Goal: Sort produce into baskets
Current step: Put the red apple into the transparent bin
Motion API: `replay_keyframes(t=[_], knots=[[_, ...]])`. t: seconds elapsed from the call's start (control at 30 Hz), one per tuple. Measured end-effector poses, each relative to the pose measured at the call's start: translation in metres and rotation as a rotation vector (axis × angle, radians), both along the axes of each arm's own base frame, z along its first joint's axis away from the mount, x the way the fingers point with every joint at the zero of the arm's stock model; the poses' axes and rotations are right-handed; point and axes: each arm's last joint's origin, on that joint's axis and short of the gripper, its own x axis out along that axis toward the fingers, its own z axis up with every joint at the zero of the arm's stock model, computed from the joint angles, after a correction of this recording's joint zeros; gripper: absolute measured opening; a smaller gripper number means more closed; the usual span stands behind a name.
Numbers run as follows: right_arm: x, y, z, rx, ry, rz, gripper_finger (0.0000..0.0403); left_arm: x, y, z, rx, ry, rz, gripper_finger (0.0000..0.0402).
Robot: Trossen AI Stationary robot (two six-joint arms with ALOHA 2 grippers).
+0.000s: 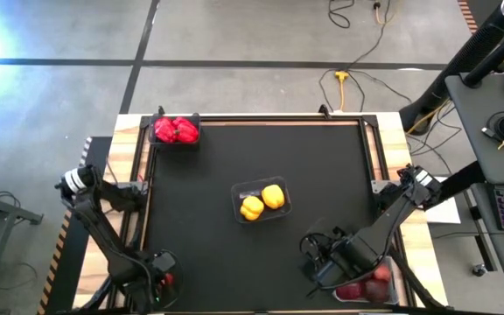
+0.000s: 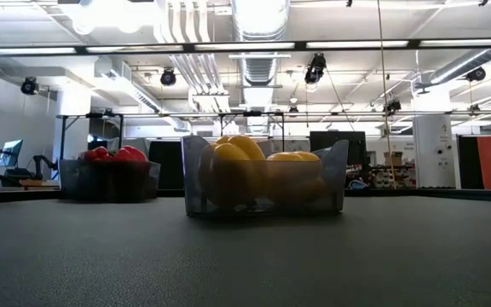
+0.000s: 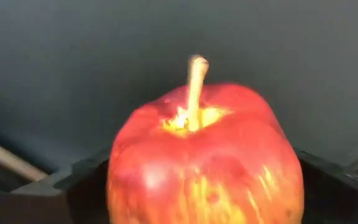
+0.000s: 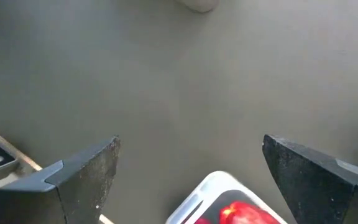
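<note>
Produce is nearly sorted: one apple [image 3: 204,155] is gripped in the left end effector [image 1: 163,282] for carrying, while the right end effector [image 4: 191,168], fingers spread and empty, is held just above the clear basket [image 1: 390,293] of apples

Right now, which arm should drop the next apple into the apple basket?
Left. Its gripper is shut on an apple. The right gripper is open and empty beside the apple basket, so it would probably have to clear off.
</note>
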Motion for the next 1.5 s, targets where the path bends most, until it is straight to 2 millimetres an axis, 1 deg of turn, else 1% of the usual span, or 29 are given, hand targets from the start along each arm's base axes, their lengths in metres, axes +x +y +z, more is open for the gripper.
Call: replay_keyframes(t=[0.1, 0.2, 0.3, 0.47, 0.53, 0.63, 0.7, 0.77, 0.87, 0.93, 1.0, 1.1, 1.17, 1.27, 1.37, 1.5], knots=[[0.002, 0.002, 0.000, 0.026, -0.013, 0.001, 0.0384, 0.008, 0.002, 0.001, 0.015, -0.046, -0.014, 0.0332], [0.005, 0.004, 0.000, 0.053, -0.044, 0.002, 0.0384, 0.018, 0.008, 0.003, 0.026, -0.071, -0.074, 0.0331], [0.008, 0.008, 0.001, 0.083, -0.086, 0.005, 0.0384, 0.032, 0.016, 0.008, 0.047, -0.129, -0.161, 0.0331], [0.015, 0.017, -0.006, 0.080, -0.123, 0.045, 0.0384, 0.073, 0.034, 0.022, 0.127, -0.260, -0.360, 0.0331], [0.021, 0.022, -0.012, 0.086, -0.139, 0.088, 0.0384, 0.090, 0.043, 0.026, 0.183, -0.307, -0.476, 0.0331], [0.034, 0.031, -0.020, 0.105, -0.185, 0.153, 0.0384, 0.113, 0.055, 0.023, 0.261, -0.343, -0.669, 0.0331], [0.041, 0.035, -0.025, 0.117, -0.214, 0.177, 0.0384, 0.123, 0.057, 0.019, 0.296, -0.385, -0.814, 0.0331], [0.046, 0.037, -0.030, 0.123, -0.227, 0.181, 0.0384, 0.129, 0.057, 0.014, 0.321, -0.438, -0.898, 0.0331], [0.050, 0.041, -0.035, 0.132, -0.235, 0.173, 0.0384, 0.136, 0.054, 0.006, 0.379, -0.528, -0.932, 0.0331], [0.053, 0.043, -0.037, 0.146, -0.251, 0.162, 0.0384, 0.138, 0.050, 0.006, 0.402, -0.618, -0.890, 0.0331], [0.055, 0.045, -0.038, 0.155, -0.263, 0.158, 0.0384, 0.138, 0.045, 0.004, 0.415, -0.706, -0.797, 0.0331], [0.058, 0.047, -0.042, 0.159, -0.272, 0.163, 0.0384, 0.129, 0.042, -0.007, 0.456, -0.806, -0.635, 0.0334], [0.059, 0.047, -0.045, 0.144, -0.270, 0.169, 0.0384, 0.120, 0.042, -0.018, 0.498, -0.879, -0.528, 0.0335], [0.064, 0.046, -0.050, 0.111, -0.276, 0.172, 0.0384, 0.110, 0.044, -0.036, 0.512, -0.957, -0.443, 0.0336], [0.071, 0.042, -0.056, 0.082, -0.280, 0.179, 0.0384, 0.106, 0.045, -0.047, 0.515, -0.978, -0.458, 0.0337], [0.086, 0.033, -0.064, 0.064, -0.285, 0.194, 0.0384, 0.108, 0.043, -0.056, 0.620, -0.976, -0.622, 0.0338]])
